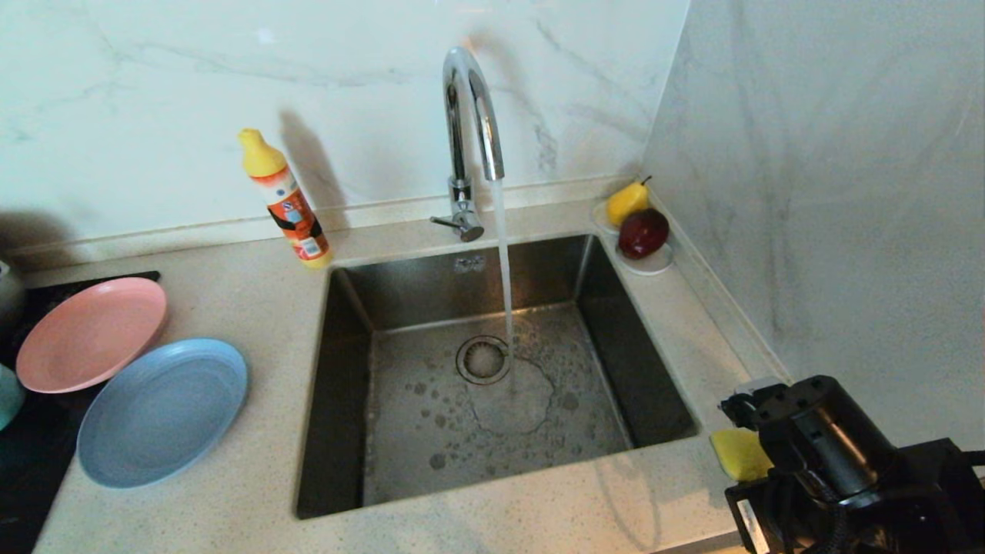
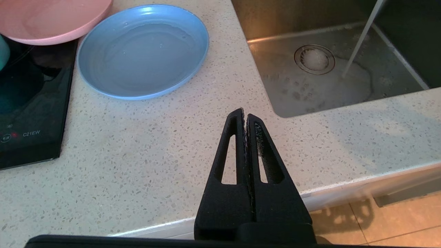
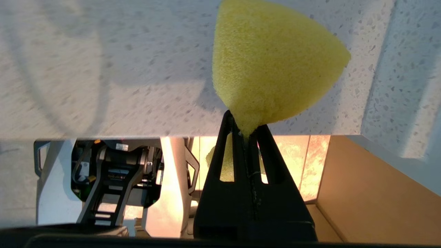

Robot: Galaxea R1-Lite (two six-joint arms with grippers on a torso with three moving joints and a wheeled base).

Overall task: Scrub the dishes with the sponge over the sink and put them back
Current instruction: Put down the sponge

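Porous foam sponge [image 3: 272, 65]; brushed steel sink [image 1: 350, 369] (wet); speckled stone counter [image 2: 137, 155].

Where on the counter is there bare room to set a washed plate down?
Bare counter lies between the blue plate and the sink, and along the front edge. The left is crowded with the pink plate; the right gripper pinches the sponge front right.

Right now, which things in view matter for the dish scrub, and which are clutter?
Job: yellow sponge in right gripper; round pink plate; round light-blue plate; steel sink; running chrome tap.
Clutter: orange bottle; yellow pear; red apple; black hob.
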